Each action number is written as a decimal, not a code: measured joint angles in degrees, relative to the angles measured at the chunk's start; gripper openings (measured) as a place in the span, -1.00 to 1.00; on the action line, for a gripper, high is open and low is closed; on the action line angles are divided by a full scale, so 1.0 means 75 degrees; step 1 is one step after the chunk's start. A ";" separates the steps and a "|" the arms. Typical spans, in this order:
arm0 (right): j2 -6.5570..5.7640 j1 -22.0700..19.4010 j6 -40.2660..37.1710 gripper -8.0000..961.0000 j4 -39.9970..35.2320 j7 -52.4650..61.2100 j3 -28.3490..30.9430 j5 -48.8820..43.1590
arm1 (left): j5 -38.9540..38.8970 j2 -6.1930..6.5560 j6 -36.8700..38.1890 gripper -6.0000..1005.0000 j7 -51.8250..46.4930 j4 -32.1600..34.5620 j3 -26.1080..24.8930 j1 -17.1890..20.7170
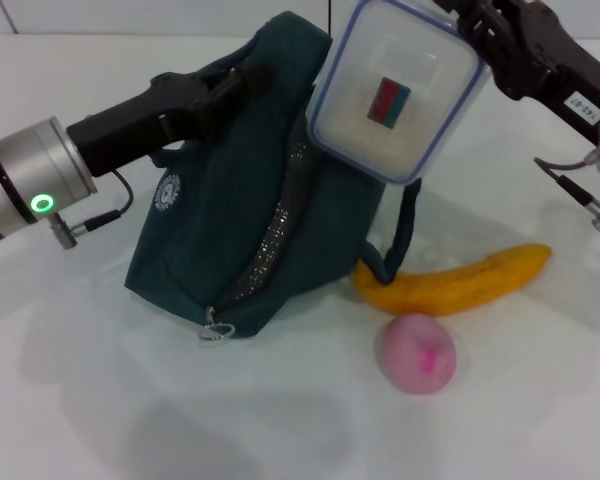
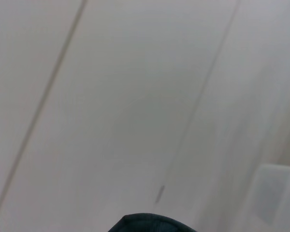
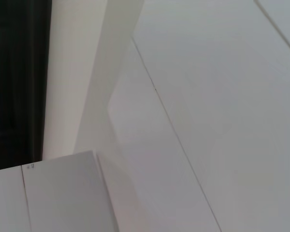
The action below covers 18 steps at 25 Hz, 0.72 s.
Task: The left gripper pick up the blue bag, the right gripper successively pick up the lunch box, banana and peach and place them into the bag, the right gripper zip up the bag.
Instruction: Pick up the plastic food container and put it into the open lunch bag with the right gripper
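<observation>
Right gripper clamps the lunch box by its far top corner, tilted above the blue bag with its unzipped opening. Left gripper pinches the bag's upper rim. Banana and peach lie beside on open table.

Bright, even light; soft shadows.

Peach before banana

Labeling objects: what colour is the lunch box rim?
Blue rim on the lunch box, with a clear lid; best seen in the head view.
</observation>
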 joint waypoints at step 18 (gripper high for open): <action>0.0000 0.0399 0.0088 -0.75 -0.0083 -0.0442 -0.0546 0.1543 | 0.0003 -0.0026 -0.0698 -0.91 0.0378 -0.0040 -0.0026 0.0132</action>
